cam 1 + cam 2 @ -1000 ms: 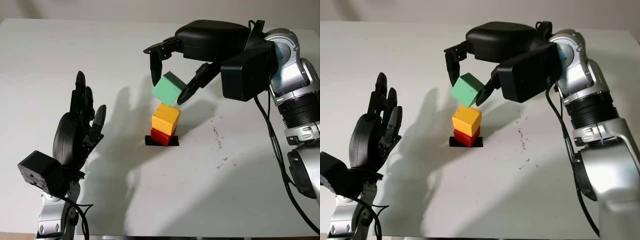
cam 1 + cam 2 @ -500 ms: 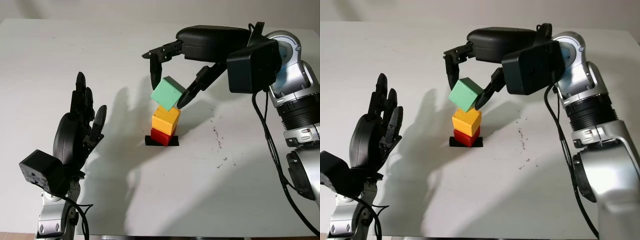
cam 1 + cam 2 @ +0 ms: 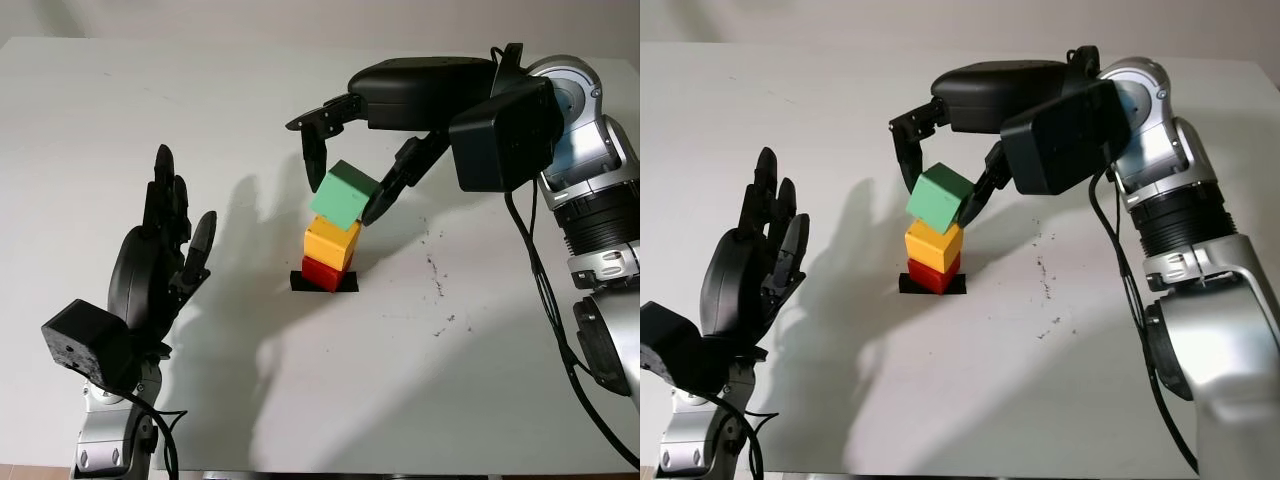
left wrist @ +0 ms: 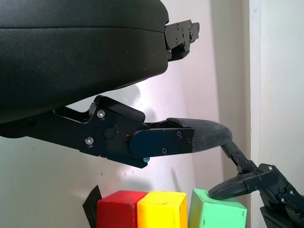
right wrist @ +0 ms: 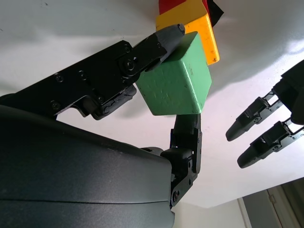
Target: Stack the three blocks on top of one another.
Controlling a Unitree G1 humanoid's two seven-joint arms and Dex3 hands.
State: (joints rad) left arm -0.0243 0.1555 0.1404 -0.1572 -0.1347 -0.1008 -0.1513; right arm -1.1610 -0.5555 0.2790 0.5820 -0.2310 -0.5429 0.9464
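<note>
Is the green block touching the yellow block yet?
Cannot tell. In the left eye view the tilted green block, gripped by the right hand, meets the yellow block with no visible gap.

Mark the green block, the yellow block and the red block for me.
green block (image 3: 344,197), left eye view, front face.
yellow block (image 3: 331,243), left eye view, front face.
red block (image 3: 320,274), left eye view, front face.

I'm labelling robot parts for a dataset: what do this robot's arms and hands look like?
Both hands, left hand and right hand, are glossy black shells with jointed black fingers showing small screws. A black box camera sits at each wrist. The right arm is silver metal with ribbed black joints and a blue patch; black cables trail along both arms.
</note>
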